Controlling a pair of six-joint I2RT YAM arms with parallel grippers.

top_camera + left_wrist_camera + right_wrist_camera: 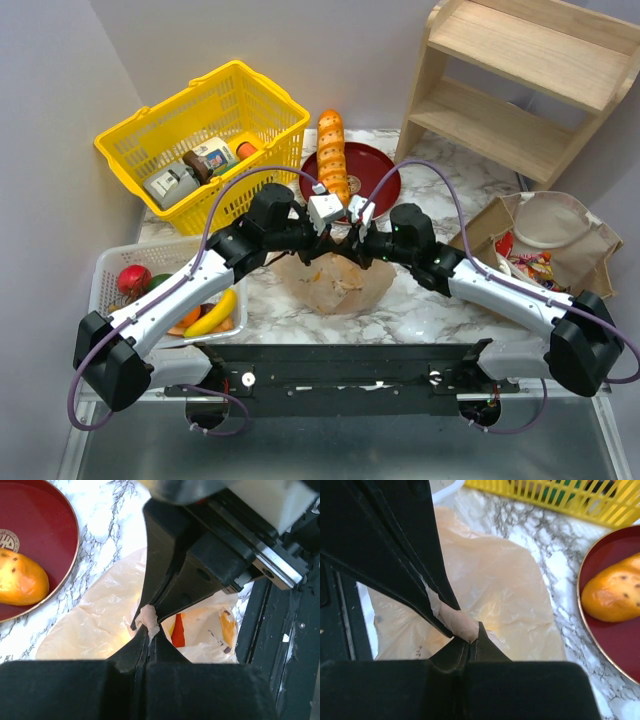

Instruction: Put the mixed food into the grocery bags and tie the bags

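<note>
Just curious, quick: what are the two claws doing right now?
Left end effector: closed, pinching the plastic bag.
Right end effector: closed, pinching the same bag.

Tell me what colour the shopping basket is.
Bright yellow basket, clearest in the top external view.

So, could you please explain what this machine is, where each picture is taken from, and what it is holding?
These are two robot arms mounted on a dark metal frame at the edge of a marble table. The wide picture looks down from above; the other two come from cameras on each wrist. The left fingers and right fingers are both shut on twisted ends of the thin plastic bag, with food inside. Around it lie a yellow basket, a red plate with a loaf, a white tray of fruit and a brown paper bag.
</note>
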